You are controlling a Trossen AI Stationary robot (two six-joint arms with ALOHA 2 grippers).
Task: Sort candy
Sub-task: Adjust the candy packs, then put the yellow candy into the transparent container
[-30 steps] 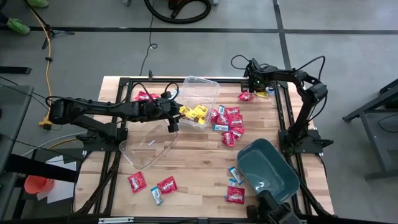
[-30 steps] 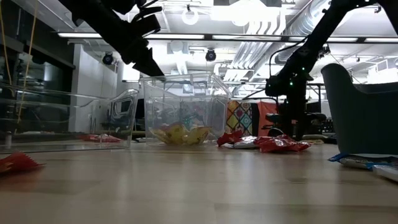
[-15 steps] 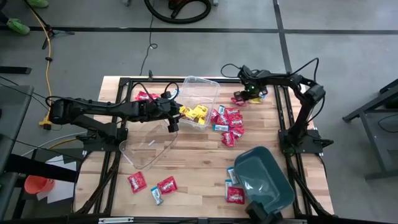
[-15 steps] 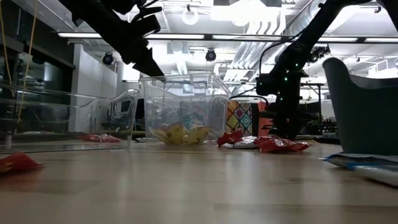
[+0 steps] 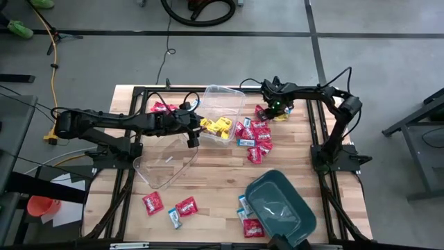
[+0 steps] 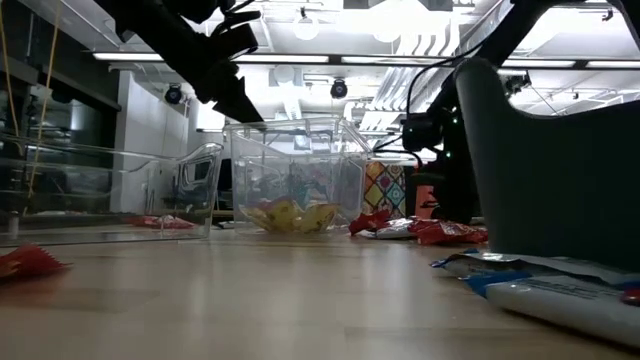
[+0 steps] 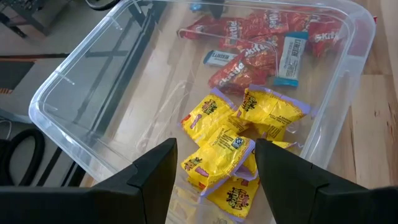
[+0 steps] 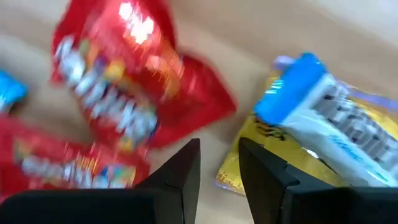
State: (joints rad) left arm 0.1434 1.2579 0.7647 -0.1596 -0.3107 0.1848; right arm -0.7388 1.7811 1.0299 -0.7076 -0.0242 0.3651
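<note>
clear tub (image 6: 292,178), yellow candy (image 6: 291,216) inside

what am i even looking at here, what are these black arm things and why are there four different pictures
These are two robot arms at a wooden table, each ending in a two-finger gripper. One picture looks straight down on the table, one looks across it at table height, and the other two come from small cameras on each arm's wrist.

The left gripper hangs open over a clear tub that holds yellow candy packets; it holds nothing. The right gripper is at the far side of the table, low over loose red candy, a yellow packet and a blue-and-white packet. Its fingers stand slightly apart with nothing between them.

Also on the table are a second clear tub, a teal bin and more scattered candy.
</note>
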